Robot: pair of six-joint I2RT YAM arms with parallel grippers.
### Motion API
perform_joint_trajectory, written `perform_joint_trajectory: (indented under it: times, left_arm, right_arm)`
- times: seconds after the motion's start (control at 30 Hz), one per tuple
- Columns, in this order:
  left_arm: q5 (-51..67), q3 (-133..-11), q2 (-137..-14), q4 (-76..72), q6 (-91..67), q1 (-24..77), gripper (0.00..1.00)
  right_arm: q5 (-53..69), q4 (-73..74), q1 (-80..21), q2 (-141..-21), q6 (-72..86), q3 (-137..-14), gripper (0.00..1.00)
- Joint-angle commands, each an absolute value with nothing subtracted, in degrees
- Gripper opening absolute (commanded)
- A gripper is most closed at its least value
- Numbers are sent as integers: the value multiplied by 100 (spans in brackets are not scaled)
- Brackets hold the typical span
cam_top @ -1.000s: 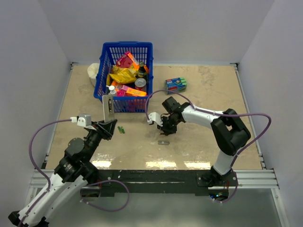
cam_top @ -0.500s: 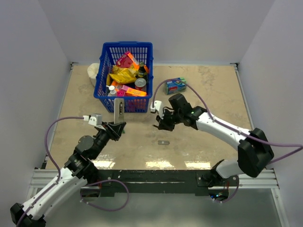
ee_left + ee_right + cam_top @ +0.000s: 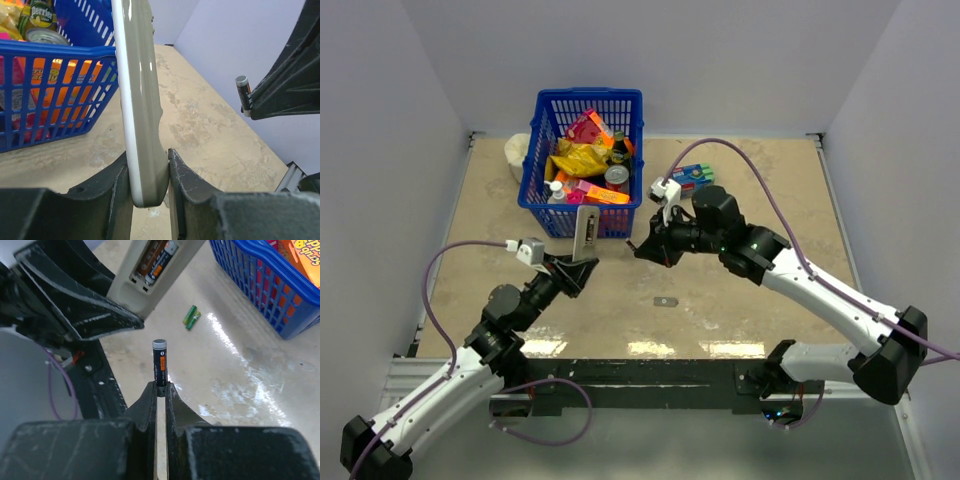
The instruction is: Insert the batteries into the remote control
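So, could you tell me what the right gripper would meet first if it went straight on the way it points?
Probably the flat grey remote control, upright in the left gripper: its open battery bay faces the slim dark battery pinched in the right gripper. Depth is hard to judge.

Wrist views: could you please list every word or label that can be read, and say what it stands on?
"Perrier": on the green bottle in the blue basket.
Orange packet in the basket: yellow letters cut off, unreadable.
Held battery in the right gripper: orange label print too small.
Seated battery in the remote control: print too small.
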State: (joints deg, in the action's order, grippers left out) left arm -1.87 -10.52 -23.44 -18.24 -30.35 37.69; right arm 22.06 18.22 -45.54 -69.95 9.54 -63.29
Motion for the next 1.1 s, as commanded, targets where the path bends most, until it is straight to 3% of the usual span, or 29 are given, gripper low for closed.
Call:
perform_joint_trajectory:
  times: [0.0, 0.47, 1.07]
  left_arm:
    - [149, -1055, -2320, -2540, -2786, 3797, 0]
    - [685, -1028, -2663, -3049, -2742, 3806, 0]
    - [1028, -1046, -3138, -3603, -2698, 3858, 0]
  right_arm:
    - [1934, 1924, -4833, -7154, 2021, -6837, 0]
    - [1644, 2065, -4975, -7567, 3716, -7435, 0]
    - [1486, 1723, -4992, -7374, 5000, -6961, 0]
